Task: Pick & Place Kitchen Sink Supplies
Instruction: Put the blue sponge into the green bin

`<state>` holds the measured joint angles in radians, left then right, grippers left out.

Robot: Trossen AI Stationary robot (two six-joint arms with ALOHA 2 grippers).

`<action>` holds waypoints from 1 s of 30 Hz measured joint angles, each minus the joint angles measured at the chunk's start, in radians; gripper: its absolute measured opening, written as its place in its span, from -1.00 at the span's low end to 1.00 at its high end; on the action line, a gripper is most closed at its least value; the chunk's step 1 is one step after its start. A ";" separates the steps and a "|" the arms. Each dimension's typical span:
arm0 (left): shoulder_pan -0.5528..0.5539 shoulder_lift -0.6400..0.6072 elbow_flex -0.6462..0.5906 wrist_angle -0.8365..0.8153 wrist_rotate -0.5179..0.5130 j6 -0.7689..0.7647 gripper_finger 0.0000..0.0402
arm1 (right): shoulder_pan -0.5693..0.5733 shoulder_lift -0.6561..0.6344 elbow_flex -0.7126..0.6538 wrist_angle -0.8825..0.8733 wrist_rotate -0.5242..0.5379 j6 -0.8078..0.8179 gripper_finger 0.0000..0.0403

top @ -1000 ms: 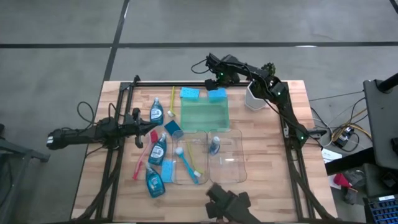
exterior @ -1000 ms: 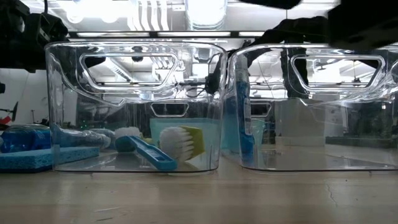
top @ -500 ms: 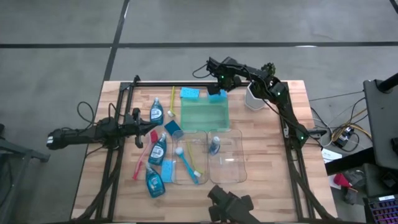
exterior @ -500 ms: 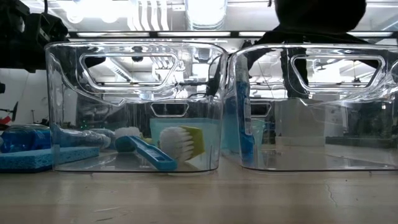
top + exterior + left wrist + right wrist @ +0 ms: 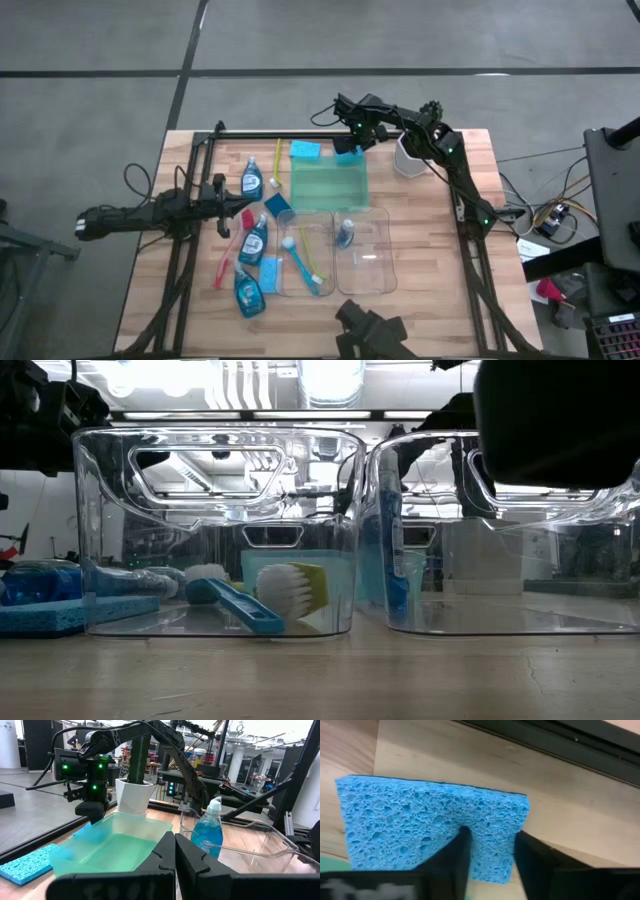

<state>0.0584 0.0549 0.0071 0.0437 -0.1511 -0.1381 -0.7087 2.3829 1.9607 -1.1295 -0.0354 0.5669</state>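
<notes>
My right gripper points down at the table's far edge and is closing on a blue sponge, which lies flat on the wood just beyond the green tray. A second blue sponge lies to its left. Bottles of blue liquid, more sponges and a red-pink brush lie left of the bins. My left gripper waits shut and level at the table's left. My right gripper comes from above, pointing down, and is closing its two fingers about one end of the sponge. One finger digs a notch into the sponge's face; the other stands at its short edge. The sponge lies flat on the table.
Two clear bins stand at the near middle, one with brushes, one with a bottle. A cactus in a white pot stands right of the gripper. A black rail runs along the far edge.
My right gripper has sunk toward the sponge at the far edge; in the low view a dark thing close to the camera has dropped into the upper right. The sponge has stayed where it lay.
</notes>
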 joint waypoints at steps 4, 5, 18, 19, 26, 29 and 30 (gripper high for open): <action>0.000 0.000 0.000 0.000 0.000 0.000 -1.00 | 0.000 0.001 0.004 -0.001 0.003 -0.005 -0.81; 0.000 0.000 0.000 0.000 0.000 0.000 -1.00 | 0.000 0.002 0.010 -0.003 0.004 -0.008 -0.88; 0.000 0.000 0.000 0.000 0.000 0.000 -1.00 | 0.009 -0.003 0.102 -0.029 0.009 -0.001 -0.96; 0.000 0.000 0.000 0.000 0.000 0.000 -1.00 | 0.011 -0.003 0.111 -0.037 0.012 -0.001 -0.96; 0.000 0.000 0.000 0.000 0.000 0.000 -1.00 | 0.032 -0.005 0.189 -0.047 0.012 0.002 -0.96; 0.000 0.000 0.000 0.000 0.000 0.000 -1.00 | 0.043 -0.006 0.234 -0.068 0.014 0.002 -0.96; 0.000 0.000 0.000 0.000 0.000 0.000 -1.00 | 0.047 -0.007 0.248 -0.077 0.017 0.002 -0.96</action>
<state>0.0585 0.0548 0.0074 0.0437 -0.1509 -0.1382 -0.6621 2.3760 2.2091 -1.2069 -0.0181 0.5694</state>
